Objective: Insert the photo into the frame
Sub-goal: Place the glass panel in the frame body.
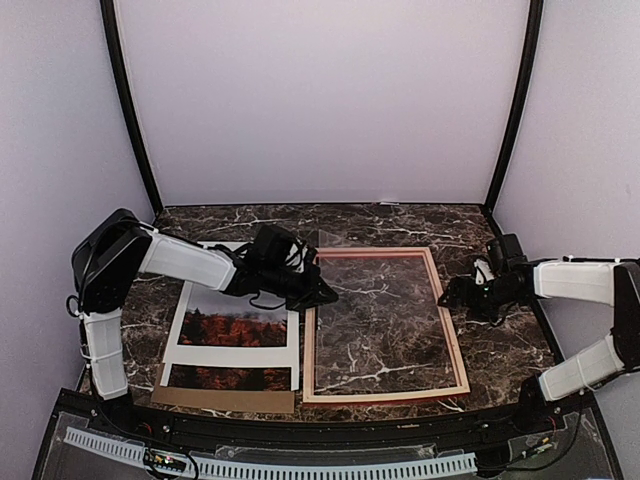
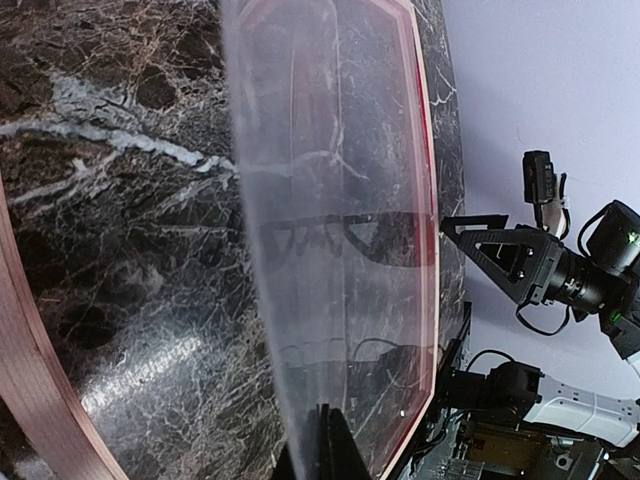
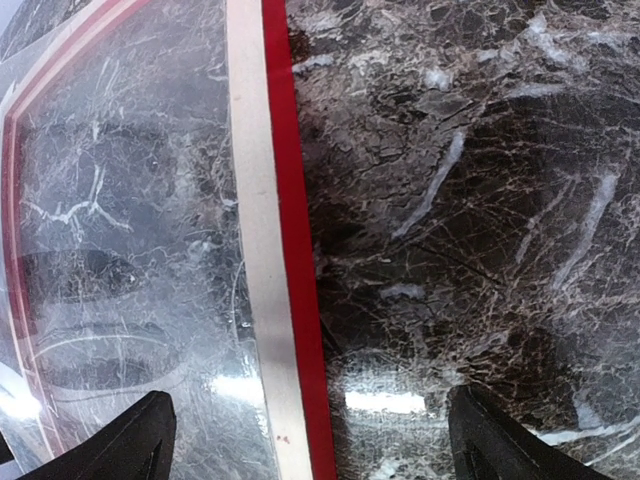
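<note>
The frame lies flat right of centre, its pale back up and a red edge showing. A clear sheet stands tilted over the frame's opening. My left gripper is shut on the sheet's left edge, its fingertips pinching it. My right gripper is open astride the frame's right rail, one finger over the sheet and the other over bare table. The photo, with red-orange trees, lies at the left under a white mat.
A brown backing board sticks out under the mat at the near left. The dark marble table ends at pale walls behind and at both sides. The black edge with the arm bases runs along the front.
</note>
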Tool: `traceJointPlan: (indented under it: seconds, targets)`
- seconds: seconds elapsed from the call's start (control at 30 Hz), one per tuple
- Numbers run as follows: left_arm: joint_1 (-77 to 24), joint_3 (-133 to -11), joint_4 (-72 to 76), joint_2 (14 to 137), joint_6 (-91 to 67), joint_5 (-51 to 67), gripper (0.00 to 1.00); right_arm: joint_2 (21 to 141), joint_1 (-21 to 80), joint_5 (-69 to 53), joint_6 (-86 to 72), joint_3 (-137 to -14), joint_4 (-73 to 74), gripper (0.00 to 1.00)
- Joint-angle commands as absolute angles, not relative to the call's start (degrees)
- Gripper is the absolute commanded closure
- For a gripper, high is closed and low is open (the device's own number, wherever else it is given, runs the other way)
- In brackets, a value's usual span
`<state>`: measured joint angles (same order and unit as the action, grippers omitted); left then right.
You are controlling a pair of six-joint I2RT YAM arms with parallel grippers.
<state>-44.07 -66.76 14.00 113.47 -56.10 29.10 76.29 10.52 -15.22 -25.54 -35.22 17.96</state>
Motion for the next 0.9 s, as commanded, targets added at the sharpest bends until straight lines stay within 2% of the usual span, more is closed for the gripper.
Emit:
traceJointPlan:
  seconds: [0.0,0.87]
  targets:
    - [-44.2,-68.2,13.4,113.9,-55.0,30.3,1.0,76.7,11.0,-15.7,-25.2,-34.3,16.0,0.04]
    - [-44.4,-69.2,12.1,115.0,-53.8,30.2,1.0,79.0,13.6,-17.5,-25.8,-33.2,13.6,0.1]
